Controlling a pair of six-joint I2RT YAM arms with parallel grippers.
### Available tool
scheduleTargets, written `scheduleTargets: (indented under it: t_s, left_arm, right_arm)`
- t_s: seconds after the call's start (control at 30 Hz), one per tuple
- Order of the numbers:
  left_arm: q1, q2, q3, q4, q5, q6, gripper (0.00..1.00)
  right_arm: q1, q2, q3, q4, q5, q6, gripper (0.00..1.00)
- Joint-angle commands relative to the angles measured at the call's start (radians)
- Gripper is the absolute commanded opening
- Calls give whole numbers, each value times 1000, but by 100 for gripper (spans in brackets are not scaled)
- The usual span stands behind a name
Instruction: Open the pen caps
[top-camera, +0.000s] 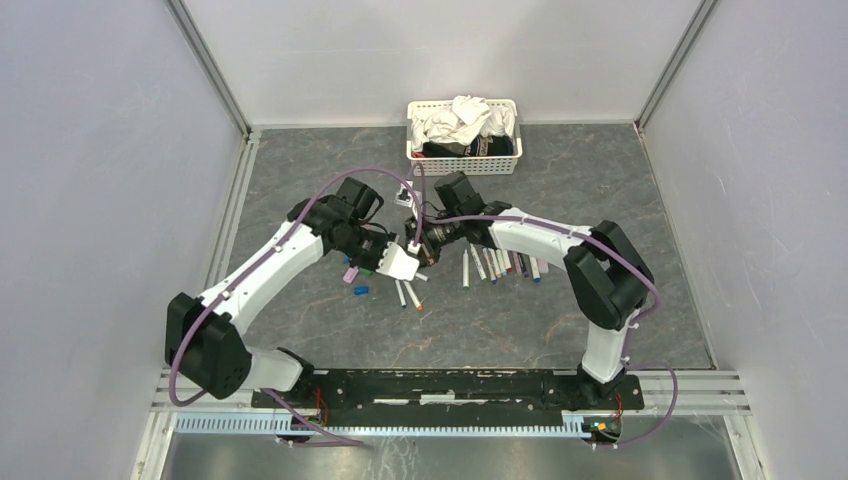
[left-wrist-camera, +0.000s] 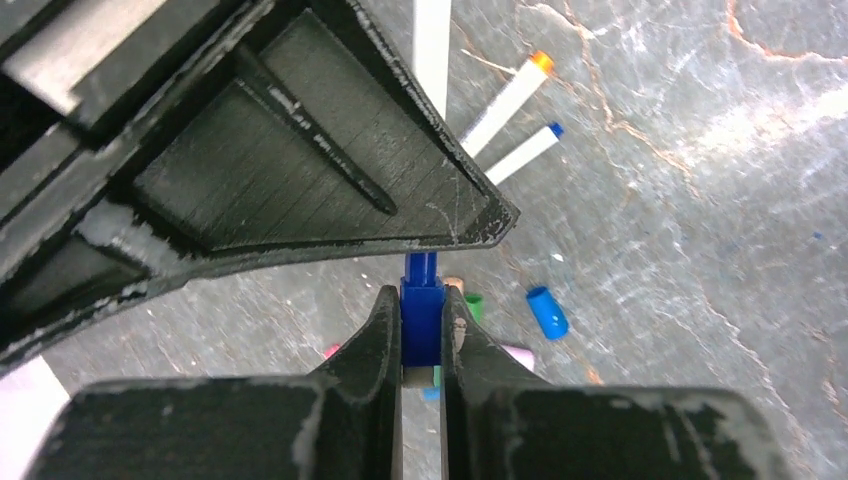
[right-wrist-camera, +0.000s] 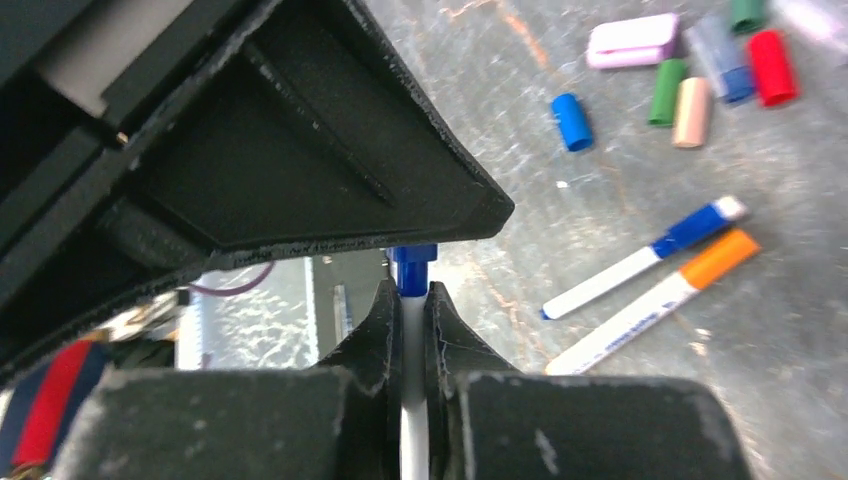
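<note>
Both grippers meet over the middle of the table. My left gripper is shut on the blue pen cap of a pen held in the air. My right gripper is shut on that pen's white barrel, just behind its blue end. From above, the left gripper and right gripper stand nose to nose. Loose pen caps lie below: a blue one, a green one, a red one. Two capped pens lie near them.
A row of several white-barrelled pens lies under the right forearm. A white basket of cloths stands at the back wall. A thick pink cap lies among the caps. Grey walls close in the table on both sides.
</note>
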Motion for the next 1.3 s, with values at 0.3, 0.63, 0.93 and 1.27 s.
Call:
scheduleTargets:
  t_s: [0.3, 0.63, 0.93, 1.27]
  left_arm:
    - [258, 76, 49, 82, -208, 84, 2]
    - [260, 200, -45, 319, -202, -230, 4]
    - [260, 331, -39, 401, -249, -391, 19]
    - [260, 324, 1, 284, -143, -400, 40]
  right_arm:
    - [-97, -155, -223, -198, 137, -115, 0]
    - [-295, -317, -312, -192, 846, -23, 0]
    - [-353, -311, -360, -118, 1048, -1, 0]
    - [-351, -230, -333, -91, 1048, 23, 6]
